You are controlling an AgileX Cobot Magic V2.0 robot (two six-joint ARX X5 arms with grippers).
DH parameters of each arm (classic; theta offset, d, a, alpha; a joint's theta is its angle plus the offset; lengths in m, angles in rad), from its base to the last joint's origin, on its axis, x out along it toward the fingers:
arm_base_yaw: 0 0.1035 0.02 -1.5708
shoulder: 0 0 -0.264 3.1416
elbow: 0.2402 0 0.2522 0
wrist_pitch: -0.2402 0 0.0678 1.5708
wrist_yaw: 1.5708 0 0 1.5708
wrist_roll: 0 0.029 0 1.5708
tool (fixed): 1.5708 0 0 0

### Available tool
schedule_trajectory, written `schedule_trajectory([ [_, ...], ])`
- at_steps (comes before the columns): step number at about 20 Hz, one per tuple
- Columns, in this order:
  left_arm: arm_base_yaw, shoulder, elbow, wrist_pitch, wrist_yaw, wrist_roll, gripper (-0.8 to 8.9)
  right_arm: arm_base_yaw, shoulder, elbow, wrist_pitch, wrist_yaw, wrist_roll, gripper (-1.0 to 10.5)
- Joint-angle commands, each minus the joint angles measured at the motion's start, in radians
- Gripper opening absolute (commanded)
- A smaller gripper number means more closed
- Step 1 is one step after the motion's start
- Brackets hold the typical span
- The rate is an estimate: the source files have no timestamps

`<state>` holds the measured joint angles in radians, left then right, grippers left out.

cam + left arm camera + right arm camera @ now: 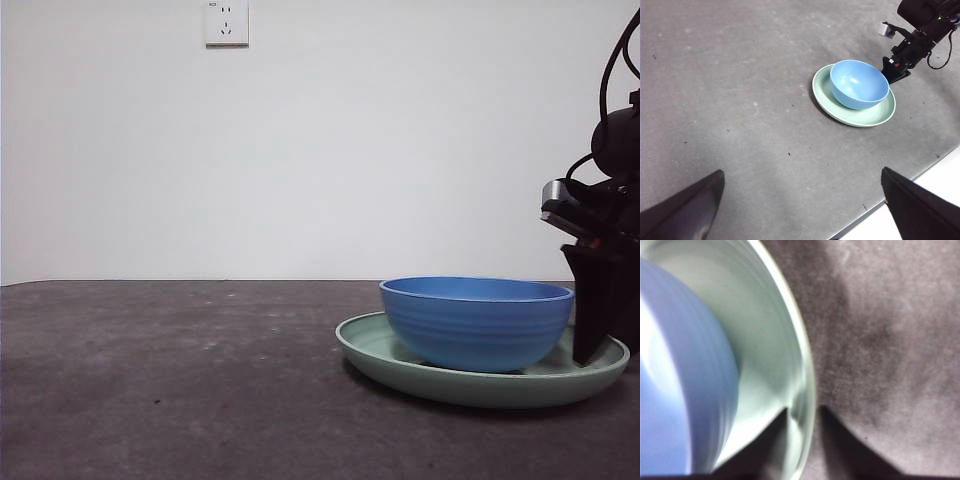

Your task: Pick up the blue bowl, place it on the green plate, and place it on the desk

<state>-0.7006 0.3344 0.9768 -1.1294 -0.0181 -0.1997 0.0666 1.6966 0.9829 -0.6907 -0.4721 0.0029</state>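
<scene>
The bowl (476, 322) sits in the plate (372, 345) on the desk (160, 380). The right gripper (804, 412) pinches the plate's rim; the left gripper (802, 200) hangs spread, well apart.

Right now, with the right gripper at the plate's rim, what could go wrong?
1. The right gripper straddles the green plate rim at one edge only. Lifting from there could tilt the plate.
2. The blue bowl sits loose on the plate, off-centre toward the gripper. A tilt may make it slide or tip.
3. The grip looks shallow, so the rim might slip out onto the desk.
The left gripper waits, open.
</scene>
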Motion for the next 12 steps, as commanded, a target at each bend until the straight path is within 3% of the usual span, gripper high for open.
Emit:
schedule_trajectory([
  [1, -0.006, 0.005, 0.015, 0.007, 0.007, 0.011, 4.92, 0.003, 0.019, 0.014, 0.009, -0.002, -0.011, 0.1],
  [7, -0.006, 0.005, 0.015, 0.007, 0.007, 0.011, 4.92, 0.007, 0.017, 0.114, -0.028, -0.064, 0.033, 0.1],
  [12, -0.006, 0.005, 0.015, 0.008, 0.007, 0.011, 4.92, 0.098, 0.018, 0.221, -0.026, -0.086, 0.129, 0.1],
])
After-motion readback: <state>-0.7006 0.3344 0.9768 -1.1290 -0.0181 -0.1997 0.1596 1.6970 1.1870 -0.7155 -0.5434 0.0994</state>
